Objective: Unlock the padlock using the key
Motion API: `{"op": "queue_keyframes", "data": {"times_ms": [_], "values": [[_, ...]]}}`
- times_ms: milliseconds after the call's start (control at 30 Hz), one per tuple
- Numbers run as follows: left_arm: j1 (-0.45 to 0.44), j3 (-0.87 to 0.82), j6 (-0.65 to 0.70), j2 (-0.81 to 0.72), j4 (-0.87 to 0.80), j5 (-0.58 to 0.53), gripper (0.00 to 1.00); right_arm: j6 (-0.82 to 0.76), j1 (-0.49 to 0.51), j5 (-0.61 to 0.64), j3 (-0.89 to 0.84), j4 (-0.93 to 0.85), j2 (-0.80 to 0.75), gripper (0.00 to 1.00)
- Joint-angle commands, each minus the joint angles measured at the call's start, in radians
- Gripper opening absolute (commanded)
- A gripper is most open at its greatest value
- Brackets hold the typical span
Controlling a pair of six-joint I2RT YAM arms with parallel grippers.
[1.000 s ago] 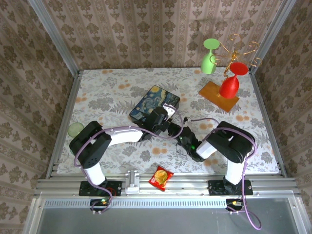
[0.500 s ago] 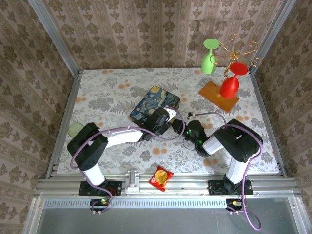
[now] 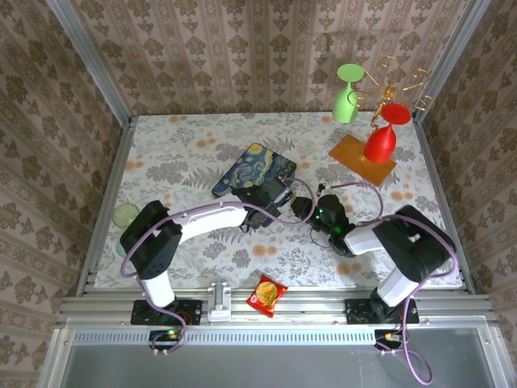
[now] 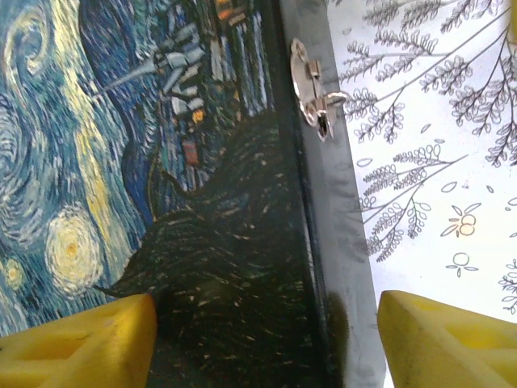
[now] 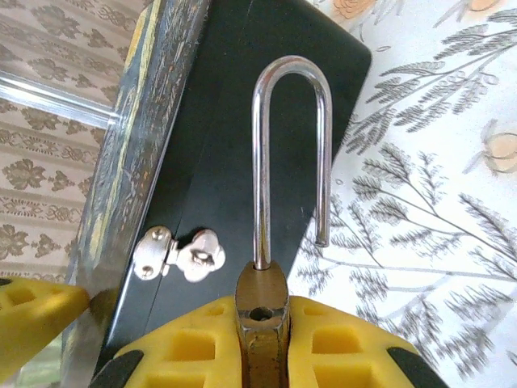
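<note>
Padlock clamped in my right gripper, shackle popped, right by the box hasp.

The padlock (image 5: 261, 311) has its brass body pinched between the yellow fingers (image 5: 339, 347) of the right gripper (image 5: 261, 347). The shackle (image 5: 259, 162) points away from the wrist, with one leg seated in the body and the other leg free of it. The shackle sits over the dark side of the box (image 5: 234, 121) and the floral bench (image 5: 420, 162). The hasp (image 5: 179, 255) is just left of the padlock body, and I see a gap between it and the shackle. My left gripper (image 4: 266, 347) is released, fingers spread wide, one over the painted lid and the other over the bench. The box's hasp edge runs between them. From the top view, both grippers meet at the box's near corner, mid-bench.
</note>
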Motion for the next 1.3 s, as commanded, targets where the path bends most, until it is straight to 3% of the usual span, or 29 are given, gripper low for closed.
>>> {"op": "queue_keyframes", "data": {"times_ms": [0, 133, 300, 600, 833, 1000, 1133, 1267], "values": [[-0.032, -0.020, -0.115, 0.069, -0.227, 0.012, 0.74, -0.067, -0.040, -0.181, -0.021, -0.221, -0.132, 0.02], [-0.025, -0.058, -0.189, 0.076, -0.241, -0.028, 0.75, -0.163, -0.090, -0.409, 0.036, -0.450, -0.188, 0.02], [0.023, -0.106, -0.263, 0.017, -0.220, -0.039, 0.76, -0.193, -0.159, -0.667, 0.120, -0.553, -0.069, 0.01], [0.056, -0.162, -0.322, -0.056, -0.233, -0.069, 0.77, -0.357, -0.181, -0.630, 0.225, -0.900, -0.046, 0.02], [0.011, -0.209, -0.344, -0.154, -0.170, -0.131, 0.91, -0.354, -0.233, -0.589, 0.181, -0.934, -0.025, 0.04], [0.001, -0.257, -0.296, -0.309, -0.030, -0.065, 0.94, -0.346, -0.253, -0.625, 0.151, -0.881, -0.046, 0.04], [0.003, -0.264, -0.293, -0.368, 0.022, 0.011, 1.00, -0.403, -0.258, -0.515, 0.178, -0.989, -0.048, 0.09], [0.039, -0.315, -0.392, -0.459, 0.044, 0.100, 1.00, -0.481, -0.248, -0.409, 0.221, -1.124, -0.060, 0.13]]}}
